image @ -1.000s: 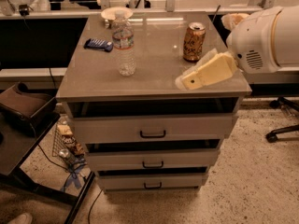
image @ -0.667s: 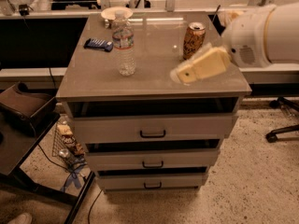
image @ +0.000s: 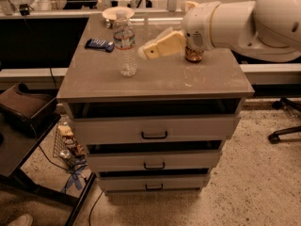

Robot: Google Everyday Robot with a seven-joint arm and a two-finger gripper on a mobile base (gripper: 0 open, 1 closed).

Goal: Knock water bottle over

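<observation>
- Camera view shows a grey desk (image: 164, 81) with three drawers. The clear ribbed plastic water bottle with a pale cap (image: 126, 46) stands on top of it, in the upper left part of the frame.
- The bottle stands straight up, so its long line runs up and down in the frame. Its cap is at the top and its base sits flat on the desk.
- The cream-coloured pincer (image: 149, 51) on the big white robot arm (image: 235, 18) hangs over the desk in the upper middle of the frame. It points left, right at the bottle.
- The tip of the pincer is just beside the bottle, on the bottle's right side in the frame, about halfway up it. I cannot tell if it touches the bottle.
- I cannot tell if the pincer is wide or narrow. I see nothing held in it.
- So the bottle lies to the left of the pincer. I think a push to the left in the frame would tip the bottle over toward the left side of the desk.
- A short orange-gold drink can (image: 194, 55) stands to the right, partly hidden behind the arm.
- A dark blue flat thing (image: 99, 44) lies on the desk to the left of the bottle, near where the bottle could fall.
</observation>
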